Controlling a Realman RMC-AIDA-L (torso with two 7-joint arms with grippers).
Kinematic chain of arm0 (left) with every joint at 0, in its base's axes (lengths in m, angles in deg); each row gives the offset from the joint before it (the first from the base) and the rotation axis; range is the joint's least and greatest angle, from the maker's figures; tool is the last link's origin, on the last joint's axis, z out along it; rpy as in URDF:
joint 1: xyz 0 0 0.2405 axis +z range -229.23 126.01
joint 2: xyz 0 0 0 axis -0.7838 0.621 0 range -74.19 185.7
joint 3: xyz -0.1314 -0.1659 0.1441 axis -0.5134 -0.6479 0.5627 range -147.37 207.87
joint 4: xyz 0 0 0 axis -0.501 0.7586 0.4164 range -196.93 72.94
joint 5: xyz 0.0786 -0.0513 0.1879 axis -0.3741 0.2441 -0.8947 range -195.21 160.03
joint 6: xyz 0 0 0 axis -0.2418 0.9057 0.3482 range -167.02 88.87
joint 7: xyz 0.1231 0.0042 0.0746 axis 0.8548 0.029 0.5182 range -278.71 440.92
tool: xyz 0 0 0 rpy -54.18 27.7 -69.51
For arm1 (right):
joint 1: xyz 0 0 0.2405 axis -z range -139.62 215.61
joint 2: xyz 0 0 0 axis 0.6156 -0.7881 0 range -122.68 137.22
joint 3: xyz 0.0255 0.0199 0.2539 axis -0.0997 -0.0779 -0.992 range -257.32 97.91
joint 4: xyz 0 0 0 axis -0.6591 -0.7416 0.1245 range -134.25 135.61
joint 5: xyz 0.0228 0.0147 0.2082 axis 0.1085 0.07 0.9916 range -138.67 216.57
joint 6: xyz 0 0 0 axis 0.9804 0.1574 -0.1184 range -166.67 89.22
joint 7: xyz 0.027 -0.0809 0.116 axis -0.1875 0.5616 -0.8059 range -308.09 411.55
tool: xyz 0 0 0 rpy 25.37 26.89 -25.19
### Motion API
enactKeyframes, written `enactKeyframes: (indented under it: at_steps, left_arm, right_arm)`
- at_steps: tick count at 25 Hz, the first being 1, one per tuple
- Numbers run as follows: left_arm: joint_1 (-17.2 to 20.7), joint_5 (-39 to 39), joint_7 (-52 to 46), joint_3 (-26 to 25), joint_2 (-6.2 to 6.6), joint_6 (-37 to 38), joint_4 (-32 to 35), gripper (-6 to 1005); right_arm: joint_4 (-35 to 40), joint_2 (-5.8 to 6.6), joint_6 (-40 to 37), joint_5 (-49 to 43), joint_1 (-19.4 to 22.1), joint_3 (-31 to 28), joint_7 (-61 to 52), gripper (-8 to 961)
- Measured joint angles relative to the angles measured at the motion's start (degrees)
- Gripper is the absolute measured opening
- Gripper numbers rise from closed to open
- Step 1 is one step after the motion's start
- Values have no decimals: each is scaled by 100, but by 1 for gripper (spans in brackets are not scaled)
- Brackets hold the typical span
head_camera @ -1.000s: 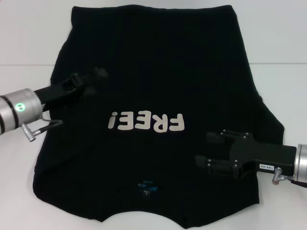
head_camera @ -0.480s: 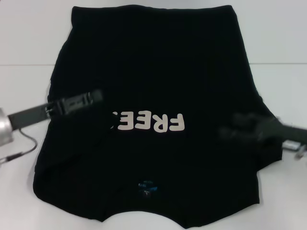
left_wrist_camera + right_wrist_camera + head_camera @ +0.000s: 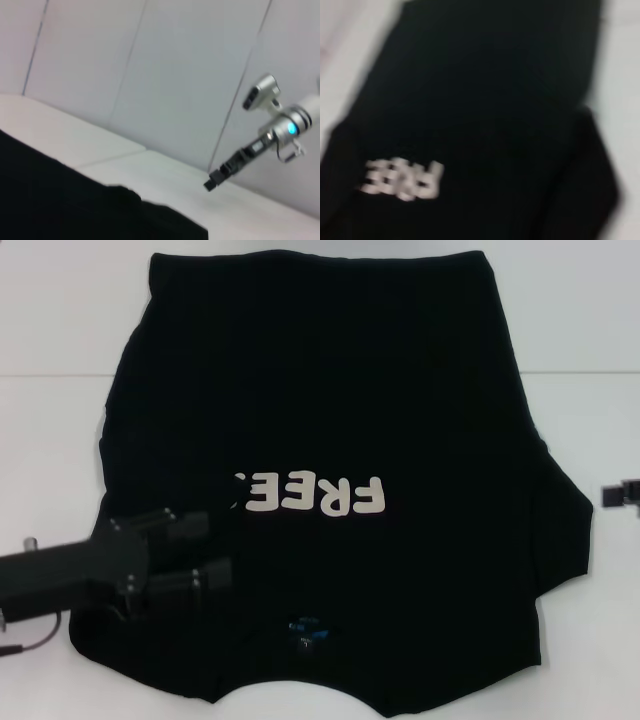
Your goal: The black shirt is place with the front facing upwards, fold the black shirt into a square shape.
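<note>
The black shirt (image 3: 330, 410) lies spread flat on the white table, front up. Its cream "FREE!" letters (image 3: 320, 496) read upside down, and the "!" is partly covered by a crease. The blue neck label (image 3: 305, 628) is at the near edge. My left gripper (image 3: 205, 550) is open, well above the shirt's near left part, beside the letters. Only the tip of my right gripper (image 3: 620, 494) shows at the right edge, off the shirt. The left wrist view shows the shirt's edge (image 3: 75, 210) and the right arm (image 3: 260, 145) raised. The right wrist view shows the shirt (image 3: 485, 100), blurred.
The white table (image 3: 50, 440) shows bare on both sides of the shirt. The shirt's far hem reaches the table's far part near a pale wall (image 3: 175, 60). A thin cable (image 3: 25, 645) hangs by the left arm.
My left gripper has swung from the shirt's left middle toward its near left part. My right gripper has drawn back off the shirt to the right edge. A crease now covers part of the "!".
</note>
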Motion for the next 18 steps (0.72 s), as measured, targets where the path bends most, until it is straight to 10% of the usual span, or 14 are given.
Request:
enactKeyframes:
  at_steps: [7, 18]
  left_arm:
    - [41, -17, 70, 505, -49, -374, 183, 805]
    - [62, -16, 111, 516, -93, -401, 249, 806]
  right_arm:
    - [62, -55, -389, -1672, -497, -339, -834, 816]
    - [-866, -81, 425, -1713, -820, -306, -769, 816]
